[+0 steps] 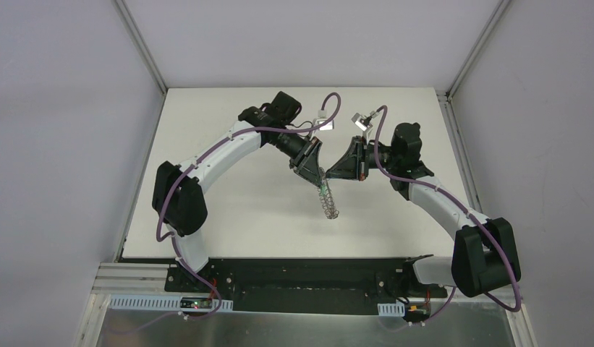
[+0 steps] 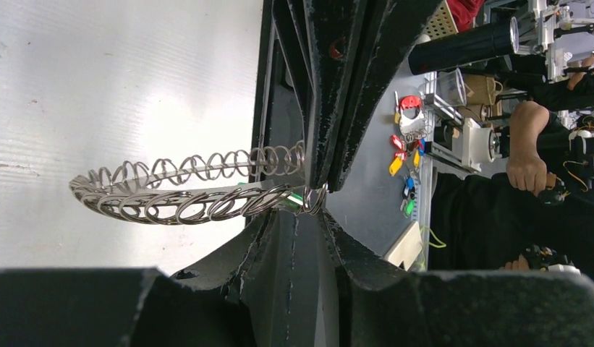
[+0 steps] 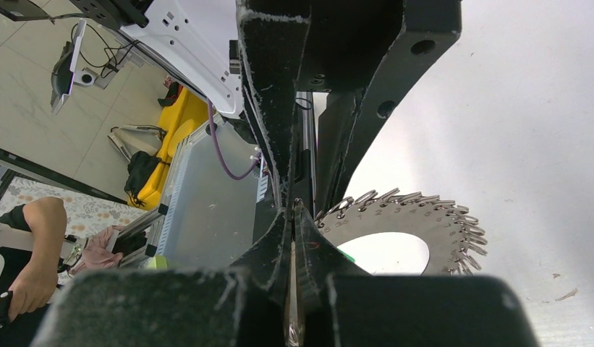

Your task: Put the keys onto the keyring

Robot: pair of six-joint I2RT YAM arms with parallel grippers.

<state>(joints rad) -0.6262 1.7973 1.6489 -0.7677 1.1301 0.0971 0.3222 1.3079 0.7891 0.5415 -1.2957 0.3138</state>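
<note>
The keyring (image 1: 328, 202) is a flat grey metal ring fringed with wire loops. It slants down from the two grippers toward the table; I see it edge-on in the left wrist view (image 2: 171, 195) and face-on in the right wrist view (image 3: 417, 217). The key shows only as a bit of bright green (image 2: 297, 196) at the ring's held edge (image 3: 346, 254). My right gripper (image 3: 294, 210) (image 1: 328, 173) is shut, pinching a wire loop on the keyring's edge. My left gripper (image 2: 304, 213) (image 1: 319, 176) faces it tip to tip, jaws a little apart around a small loop beside the key.
The white table (image 1: 243, 210) lies under both arms, framed by metal rails. Past its edge, the left wrist view shows a bunch of coloured key tags (image 2: 406, 155) and a person's arm (image 2: 529, 144).
</note>
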